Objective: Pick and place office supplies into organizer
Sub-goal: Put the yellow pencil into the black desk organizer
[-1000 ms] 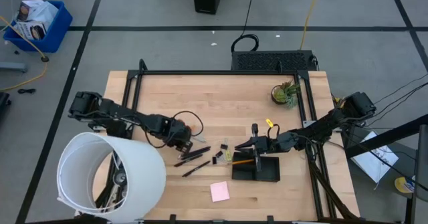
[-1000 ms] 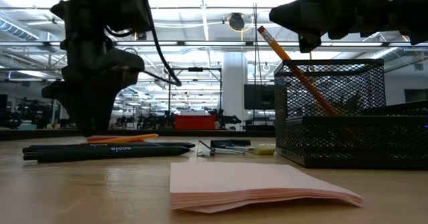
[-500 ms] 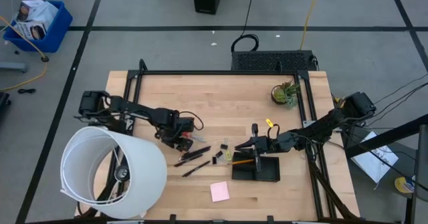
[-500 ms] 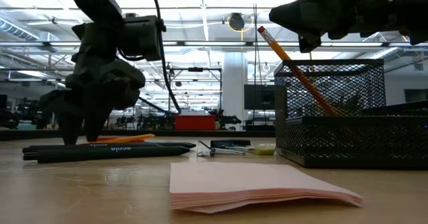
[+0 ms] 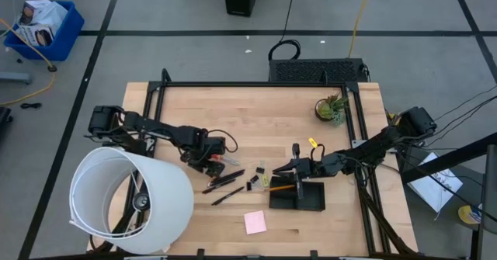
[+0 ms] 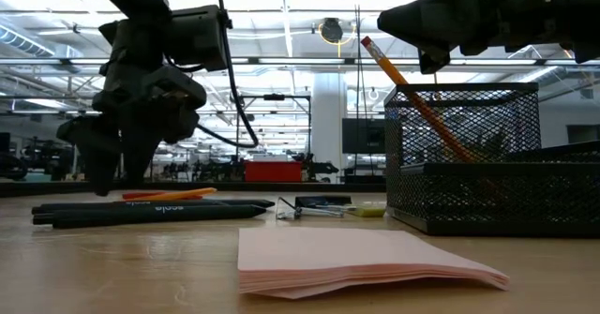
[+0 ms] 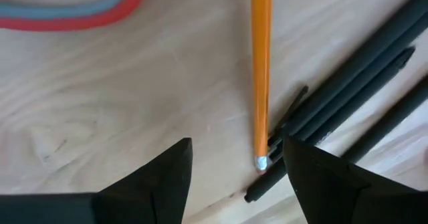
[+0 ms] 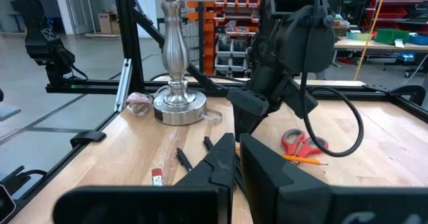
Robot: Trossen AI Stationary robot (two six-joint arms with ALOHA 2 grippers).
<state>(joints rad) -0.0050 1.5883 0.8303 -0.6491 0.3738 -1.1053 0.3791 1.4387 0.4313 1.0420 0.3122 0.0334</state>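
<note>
scissors (image 7: 67, 10) cut off by left wrist frame edge, only red handle loop showing, black pens (image 7: 348, 90) cropped at edge, small clips (image 5: 256, 184) too tiny overhead, organizer (image 6: 487, 164) cropped in low view

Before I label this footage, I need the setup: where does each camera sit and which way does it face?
High view: overhead, straight down on the table; both arms show.
Low view: table height, level across the sticky-note pad to the organizer.
Left wrist view: down past the open left gripper onto the orange pencil.
Right wrist view: across the table past the shut right gripper.
The right wrist and high views share the scissors.
</note>
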